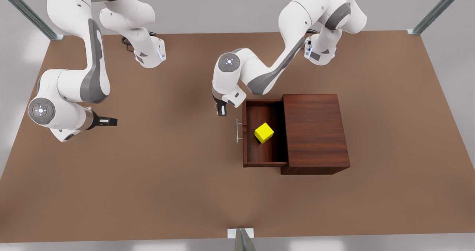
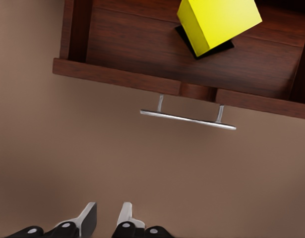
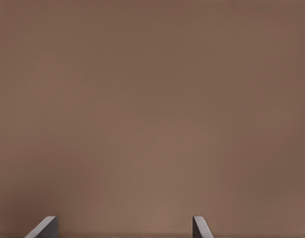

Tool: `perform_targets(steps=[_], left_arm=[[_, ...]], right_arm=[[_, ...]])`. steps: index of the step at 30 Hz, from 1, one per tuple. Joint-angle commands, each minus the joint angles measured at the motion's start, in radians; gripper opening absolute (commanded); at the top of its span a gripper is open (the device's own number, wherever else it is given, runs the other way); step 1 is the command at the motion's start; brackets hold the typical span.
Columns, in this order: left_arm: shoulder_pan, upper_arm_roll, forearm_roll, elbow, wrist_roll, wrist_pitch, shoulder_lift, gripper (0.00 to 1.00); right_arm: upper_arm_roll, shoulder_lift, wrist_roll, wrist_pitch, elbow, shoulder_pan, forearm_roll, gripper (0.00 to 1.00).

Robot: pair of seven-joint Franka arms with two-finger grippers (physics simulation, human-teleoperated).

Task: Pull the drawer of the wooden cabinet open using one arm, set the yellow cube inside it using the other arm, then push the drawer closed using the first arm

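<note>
The drawer (image 1: 264, 134) stands pulled well out of the wooden cabinet (image 1: 314, 132), its front panel facing the front view's left, and the thin silver handle (image 1: 237, 130) sticks out from that panel over the bare brown table (image 1: 167, 184). The yellow cube (image 1: 264, 132) sits inside the drawer, on its floor, turned a little askew to the walls and touching none of them; in the left wrist view the yellow cube (image 2: 219, 22) casts a dark shadow on the wood just behind the front panel.

The left gripper (image 1: 222, 111) hangs at about ten o'clock from the cube, just off the drawer's front corner and near the handle (image 2: 188, 118) without touching it. Its fingers (image 2: 88, 215) stand close together with only a narrow gap, and they hold nothing.

The right gripper (image 1: 113, 121) is well apart from the cabinet, out at nine o'clock from the drawer, over open table toward the front view's left. Its fingers (image 3: 45, 227) are spread wide, with nothing but table (image 3: 152, 109) between them. That arm waits there, lying low and pointing toward the drawer.
</note>
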Motion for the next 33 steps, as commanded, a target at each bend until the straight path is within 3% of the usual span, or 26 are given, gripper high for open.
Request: perform_targets(steps=[1, 11, 15, 33], left_arm=[[0.001, -0.001, 0.014, -0.002, -0.022, 0.030, 0.026, 0.00], [0.002, 0.004, 0.022, -0.029, 0.010, -0.009, 0.038, 0.00], [-0.002, 0.004, 0.044, -0.032, 0.017, -0.110, 0.038, 0.00], [0.022, 0.045, 0.059, -0.026, 0.093, -0.045, 0.081, 0.00]], right_arm=[[0.001, 0.003, -0.051, -0.002, 0.000, 0.000, 0.001, 1.00], [-0.001, 0.003, -0.051, -0.004, 0.000, 0.000, 0.000, 1.00], [0.001, 0.003, -0.052, -0.009, 0.000, 0.000, 0.000, 1.00], [0.001, 0.003, -0.052, -0.009, 0.000, 0.000, 0.000, 1.00]])
